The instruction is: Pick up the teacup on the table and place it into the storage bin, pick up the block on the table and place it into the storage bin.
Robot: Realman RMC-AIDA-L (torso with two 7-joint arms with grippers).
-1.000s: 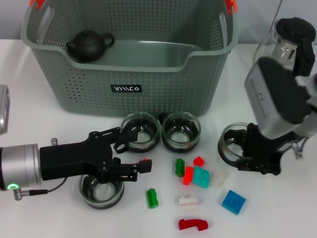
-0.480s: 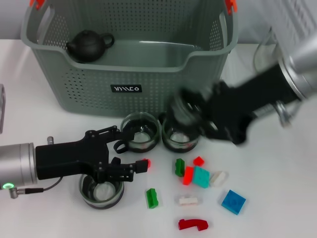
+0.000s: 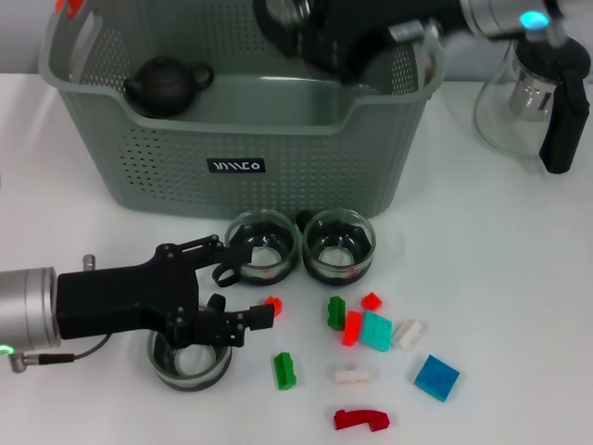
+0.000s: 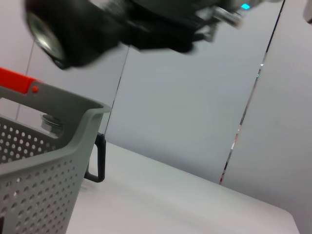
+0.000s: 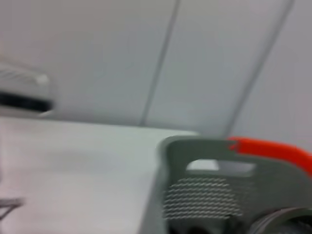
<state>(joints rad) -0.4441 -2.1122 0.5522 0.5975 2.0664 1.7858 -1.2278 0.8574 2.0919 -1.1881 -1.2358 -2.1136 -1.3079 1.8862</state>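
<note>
Right tool [image 3: 310,28] is up over the storage bin [image 3: 241,139], above its open top toward the back. It's blurred, but a glass cup [image 3: 278,14] shows at its end, so it's gripping that cup above the bin; can't tell more about the finger spacing. Left wrist view catches the same cup [image 4: 46,39] hanging above the bin rim [image 4: 58,105].

Left tool [image 3: 250,292] is low over the bench [image 3: 519,278] in front of the bin, fingers spread all the way. Upper finger tip sits by the handle of the left cup of the pair [image 3: 263,246]; lower finger tip is just beside a small red block [image 3: 272,305]. Nothing gripped between them. Another glass cup [image 3: 190,360] sits under the left arm, partly covered.

Second cup of the pair [image 3: 339,245] touches the first, both just in front of the bin's front wall.

Loose blocks lie on the bench right of the left tool: green [image 3: 284,370], white [image 3: 353,375], blue [image 3: 436,377], teal [image 3: 376,330], a curved red piece [image 3: 360,420].

A black teapot [image 3: 165,85] is inside the bin at its left end. A glass kettle with black handle [image 3: 537,97] stands on the bench right of the bin.
</note>
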